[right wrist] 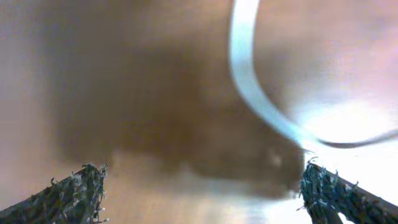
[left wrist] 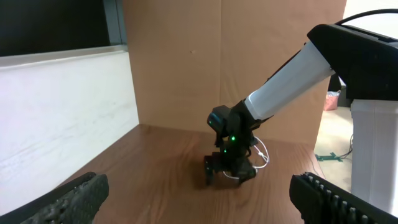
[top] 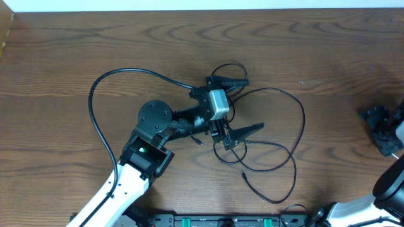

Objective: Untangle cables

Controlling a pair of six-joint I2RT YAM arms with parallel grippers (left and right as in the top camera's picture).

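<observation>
The cables (top: 297, 126) are thin black cords lying in loose loops on the wooden table, right of centre, with a plug tip (top: 242, 174) near the front. My left gripper (top: 254, 104) stands open over the left part of the loops, one finger by a small loop (top: 230, 65) and the other above the crossing cords. In its wrist view the left gripper (left wrist: 199, 205) looks across the table to the right arm. My right gripper (top: 380, 129) is at the table's far right edge, away from the black cords. In its blurred wrist view the right gripper (right wrist: 202, 193) is open close to the table, with a whitish strand (right wrist: 249, 81) ahead.
A thicker black wire (top: 92, 101) arcs from the left arm's base to its wrist. The right arm (left wrist: 286, 81) shows in the left wrist view, with a whitish strand (left wrist: 263, 155) by its gripper. A brown board (left wrist: 236, 56) stands behind the table.
</observation>
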